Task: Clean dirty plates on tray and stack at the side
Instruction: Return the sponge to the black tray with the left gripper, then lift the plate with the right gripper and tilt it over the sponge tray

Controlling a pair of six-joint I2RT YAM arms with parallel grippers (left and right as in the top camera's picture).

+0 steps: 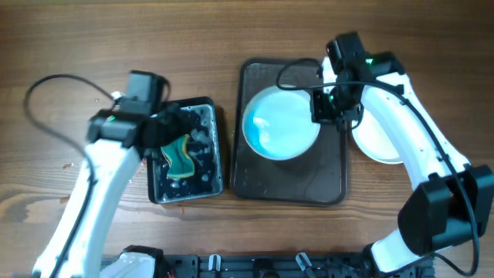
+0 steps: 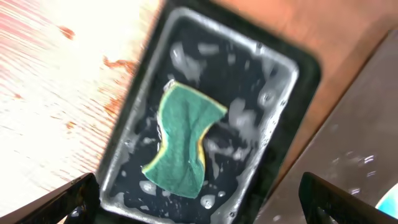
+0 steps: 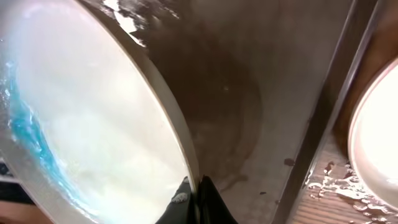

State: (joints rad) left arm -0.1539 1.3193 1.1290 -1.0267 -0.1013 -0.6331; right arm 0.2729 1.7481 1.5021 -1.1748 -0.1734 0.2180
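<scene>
A white plate smeared with blue is tilted above the dark tray. My right gripper is shut on its right rim; in the right wrist view the fingers pinch the plate's edge over the wet tray. A green and yellow sponge lies in a black tub of soapy water. My left gripper hovers over the tub, open and empty. In the left wrist view the sponge lies in the tub between my spread fingers.
A clean white plate lies on the wooden table right of the tray, also in the right wrist view, with water drops beside it. A black cable loops at the left. The rig's frame runs along the front edge.
</scene>
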